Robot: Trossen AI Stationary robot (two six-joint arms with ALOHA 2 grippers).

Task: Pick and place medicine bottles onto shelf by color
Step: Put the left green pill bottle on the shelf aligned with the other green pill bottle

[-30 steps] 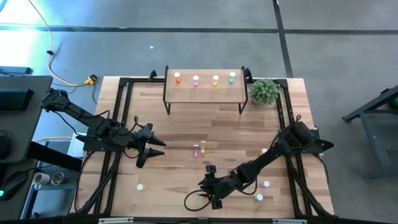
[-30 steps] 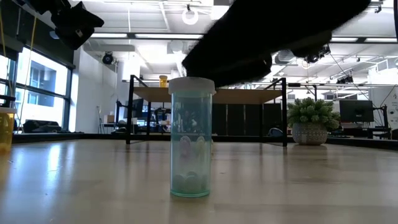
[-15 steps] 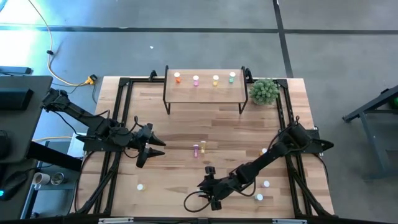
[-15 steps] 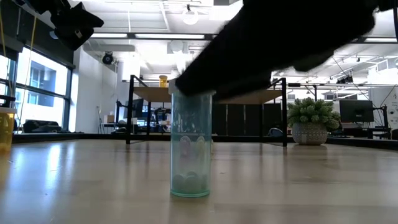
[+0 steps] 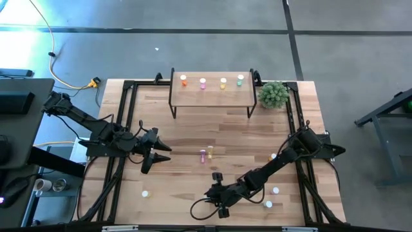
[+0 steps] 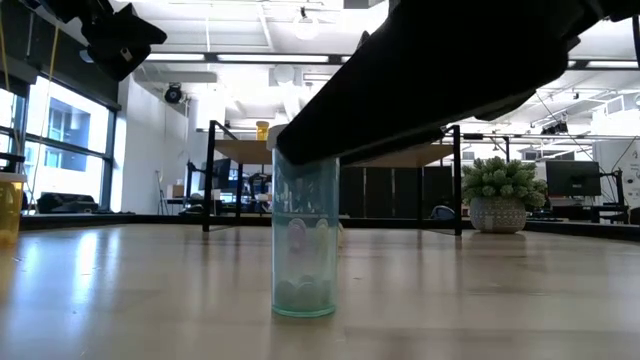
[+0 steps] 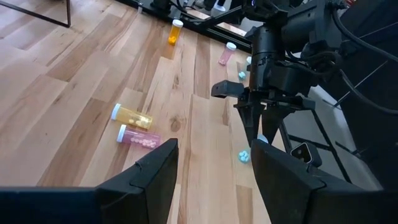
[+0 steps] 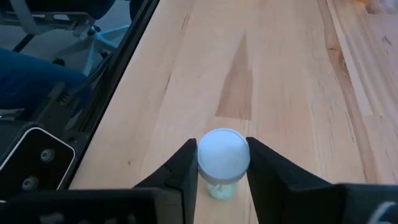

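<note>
Worktop [image 5: 193, 129]: pale wood planks, smooth, slight sheen. Green bottle [image 6: 305, 240]: clear glossy tinted plastic, matt white plastic cap [image 8: 223, 154]. Right gripper [image 8: 222, 163]: matt black plastic jaws. Shelf [image 5: 212, 95]: light wood board, thin black metal legs. Floor [image 5: 193, 45]: smooth grey concrete look.

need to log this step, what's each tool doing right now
Left tool: open, holding nothing, hovering over the table.
Right tool: closed on the white cap of an upright green bottle near the table's front edge.
</note>
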